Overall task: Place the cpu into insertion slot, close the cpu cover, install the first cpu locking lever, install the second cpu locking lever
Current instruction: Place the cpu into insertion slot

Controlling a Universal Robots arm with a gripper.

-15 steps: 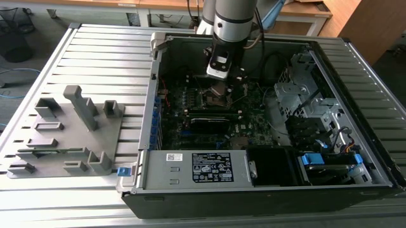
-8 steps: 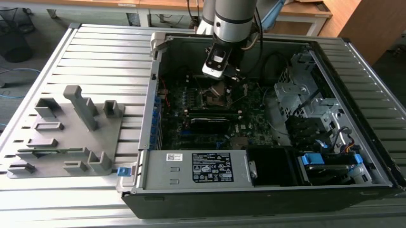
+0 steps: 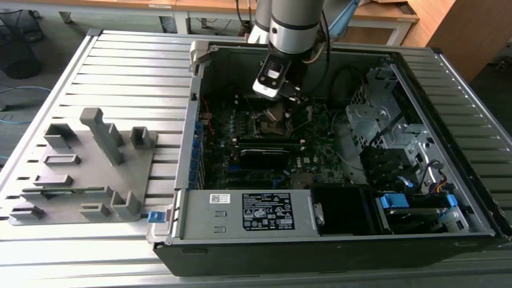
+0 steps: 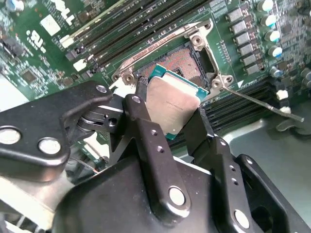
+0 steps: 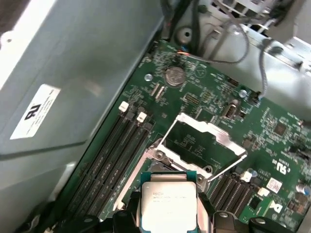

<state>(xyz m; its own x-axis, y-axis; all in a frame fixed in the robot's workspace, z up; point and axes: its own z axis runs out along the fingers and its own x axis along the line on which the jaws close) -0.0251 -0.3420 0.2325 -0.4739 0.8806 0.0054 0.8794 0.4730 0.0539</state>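
Observation:
My gripper hangs inside the open computer case, just above the board. It is shut on the cpu, a flat square chip with a silver-grey face, pinched at its edges by two black fingers. The chip is tilted and hovers over the near edge of the insertion slot, whose dark centre lies open. In the first wrist view the cpu covers most of the socket. The cpu cover, a silvery frame with a square window, stands swung up behind it. A thin locking lever sticks out beside the socket.
Long black memory slots run beside the socket. A power supply with a white label fills the case's near side, and a drive cage stands at the exterior view's right. A grey fixture tray lies outside the case.

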